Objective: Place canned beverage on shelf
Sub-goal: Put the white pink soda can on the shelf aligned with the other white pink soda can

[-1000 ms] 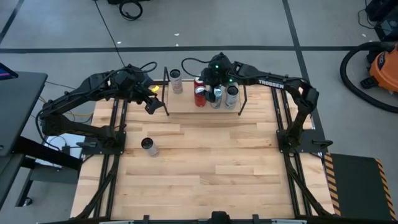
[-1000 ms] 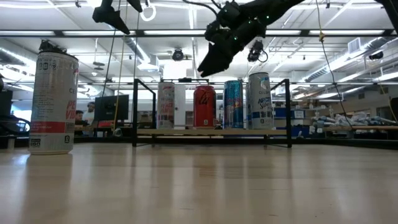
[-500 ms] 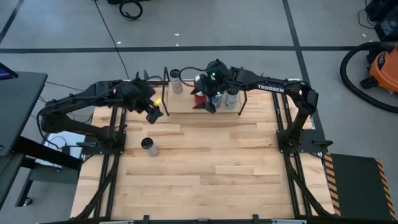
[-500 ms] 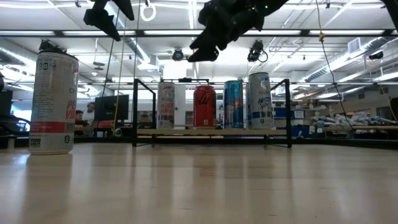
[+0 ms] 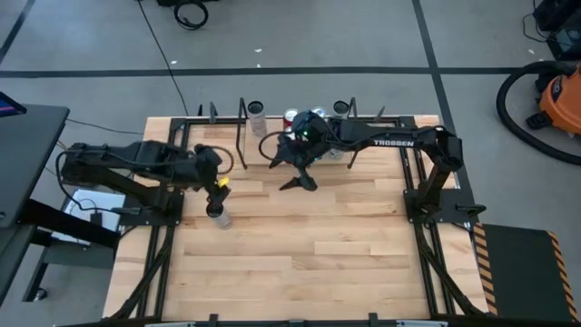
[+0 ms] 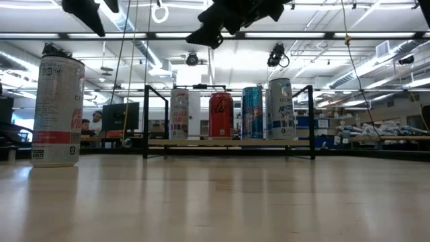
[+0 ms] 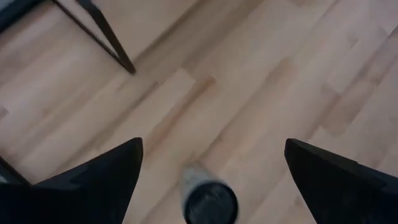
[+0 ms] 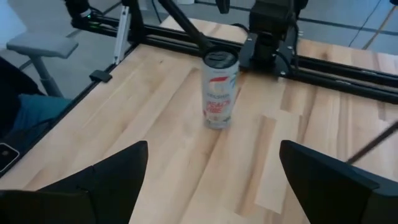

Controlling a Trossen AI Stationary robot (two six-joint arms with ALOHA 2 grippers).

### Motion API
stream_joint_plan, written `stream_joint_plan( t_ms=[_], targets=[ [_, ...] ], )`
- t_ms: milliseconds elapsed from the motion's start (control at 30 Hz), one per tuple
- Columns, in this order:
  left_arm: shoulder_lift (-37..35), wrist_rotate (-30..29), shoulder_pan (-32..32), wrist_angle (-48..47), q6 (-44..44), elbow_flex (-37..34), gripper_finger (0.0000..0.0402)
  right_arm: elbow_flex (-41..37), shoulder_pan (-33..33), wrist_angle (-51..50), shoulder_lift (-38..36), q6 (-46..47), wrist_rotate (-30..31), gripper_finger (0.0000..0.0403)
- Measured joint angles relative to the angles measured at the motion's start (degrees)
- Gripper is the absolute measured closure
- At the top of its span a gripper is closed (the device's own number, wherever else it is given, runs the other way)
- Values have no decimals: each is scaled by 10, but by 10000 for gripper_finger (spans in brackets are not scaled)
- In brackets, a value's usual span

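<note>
Low view: white can (red lettering) stands upright; left end effector, fingers spread, hovers above it.

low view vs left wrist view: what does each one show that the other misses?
Only the low view: the shelf with four cans standing in a row on it, a white can, a red can, a blue can and a tall white can, plus the room behind the table.

Only the left wrist view: the open left pincer above the lone can, seen from overhead, its dark lid up.

Both: the lone can, upright on the wooden table, apart from the shelf.
</note>
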Motion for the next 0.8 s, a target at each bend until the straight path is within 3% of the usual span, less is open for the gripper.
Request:
stream_joint_plan(
  t_ms=[567,800],
  targets=[
    [4,-3,-255,-100,-325,0,8,0,59,7,3,58,49,30],
    [19,-29,-318,-103,-441,-42,8,0,71,24,3,67,68,30]
  ],
)
